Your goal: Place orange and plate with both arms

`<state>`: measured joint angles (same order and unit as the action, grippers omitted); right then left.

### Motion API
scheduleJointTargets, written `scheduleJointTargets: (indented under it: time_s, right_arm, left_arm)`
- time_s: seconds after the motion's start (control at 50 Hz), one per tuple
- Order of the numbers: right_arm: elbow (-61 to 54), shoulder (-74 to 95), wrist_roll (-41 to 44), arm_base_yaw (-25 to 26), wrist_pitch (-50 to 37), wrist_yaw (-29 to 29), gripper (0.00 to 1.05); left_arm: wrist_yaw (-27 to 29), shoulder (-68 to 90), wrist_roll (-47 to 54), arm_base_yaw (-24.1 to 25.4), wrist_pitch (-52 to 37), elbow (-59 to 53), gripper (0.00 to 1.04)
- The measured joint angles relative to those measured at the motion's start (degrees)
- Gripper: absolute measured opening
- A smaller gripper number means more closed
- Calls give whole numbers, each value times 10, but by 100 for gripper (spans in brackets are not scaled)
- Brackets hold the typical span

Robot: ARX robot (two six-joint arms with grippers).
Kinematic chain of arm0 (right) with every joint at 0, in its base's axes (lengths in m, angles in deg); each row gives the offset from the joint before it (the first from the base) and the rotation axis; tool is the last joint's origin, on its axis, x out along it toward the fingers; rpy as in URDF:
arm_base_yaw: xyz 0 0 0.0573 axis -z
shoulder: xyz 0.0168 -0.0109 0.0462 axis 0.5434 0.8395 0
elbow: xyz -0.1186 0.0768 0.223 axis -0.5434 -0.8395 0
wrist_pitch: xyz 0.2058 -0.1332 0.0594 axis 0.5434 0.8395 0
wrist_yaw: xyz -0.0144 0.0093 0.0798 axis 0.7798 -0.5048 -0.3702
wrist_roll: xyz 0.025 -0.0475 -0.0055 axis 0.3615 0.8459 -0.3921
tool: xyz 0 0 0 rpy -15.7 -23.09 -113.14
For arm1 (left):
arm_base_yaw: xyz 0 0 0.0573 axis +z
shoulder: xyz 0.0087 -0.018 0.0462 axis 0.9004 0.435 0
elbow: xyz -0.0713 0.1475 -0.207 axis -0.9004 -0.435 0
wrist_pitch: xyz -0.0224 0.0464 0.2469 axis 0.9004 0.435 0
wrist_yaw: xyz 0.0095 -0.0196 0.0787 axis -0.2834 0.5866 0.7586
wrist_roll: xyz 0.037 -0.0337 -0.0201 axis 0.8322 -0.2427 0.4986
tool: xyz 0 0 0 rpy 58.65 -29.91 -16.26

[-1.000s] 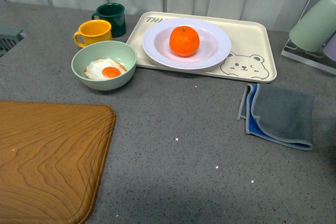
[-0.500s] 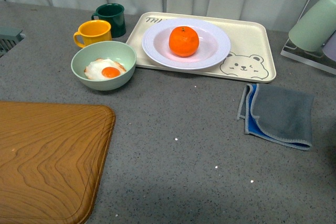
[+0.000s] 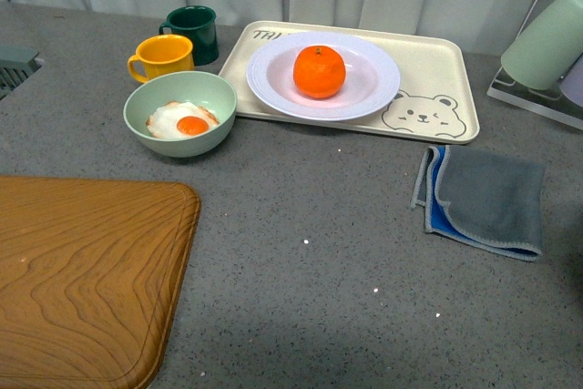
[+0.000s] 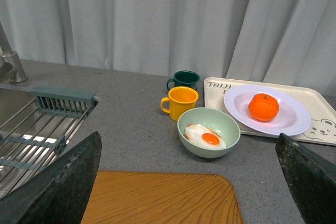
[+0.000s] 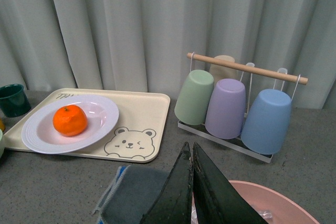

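Note:
The orange [image 3: 319, 71] rests in the middle of the white plate [image 3: 369, 88], which sits on the cream bear tray [image 3: 437, 70] at the back of the counter. Both also show in the left wrist view, orange [image 4: 263, 107] on plate [image 4: 291, 121], and in the right wrist view, orange [image 5: 70, 120] on plate [image 5: 39, 135]. Neither arm appears in the front view. My left gripper [image 4: 189, 182] is open, its fingers wide apart high above the wooden board. My right gripper [image 5: 190, 153] is shut with nothing in it, above the grey cloth [image 5: 134, 192].
A pale green bowl with a fried egg [image 3: 180, 114], a yellow mug [image 3: 162, 56] and a dark green mug [image 3: 193, 32] stand left of the tray. A wooden board [image 3: 82, 271] fills the front left. The folded cloth [image 3: 483, 198] lies right. A cup rack [image 5: 236, 103], pink bowl [image 5: 278, 203] and sink rack [image 4: 31, 129] flank the scene.

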<state>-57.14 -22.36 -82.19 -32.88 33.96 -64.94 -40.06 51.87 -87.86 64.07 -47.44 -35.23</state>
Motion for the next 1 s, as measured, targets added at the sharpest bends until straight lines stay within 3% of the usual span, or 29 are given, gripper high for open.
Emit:
scheduleJointTargets:
  time_s: [0.34,1.0]
  right_arm:
    - [-1,-126,0,0,118,0,1]
    - [-1,-247,0,0,236,-2,1]
  left_arm:
    - [0,0,0,0,0,0,98]
    - [0,0,0,0,0,0,98]
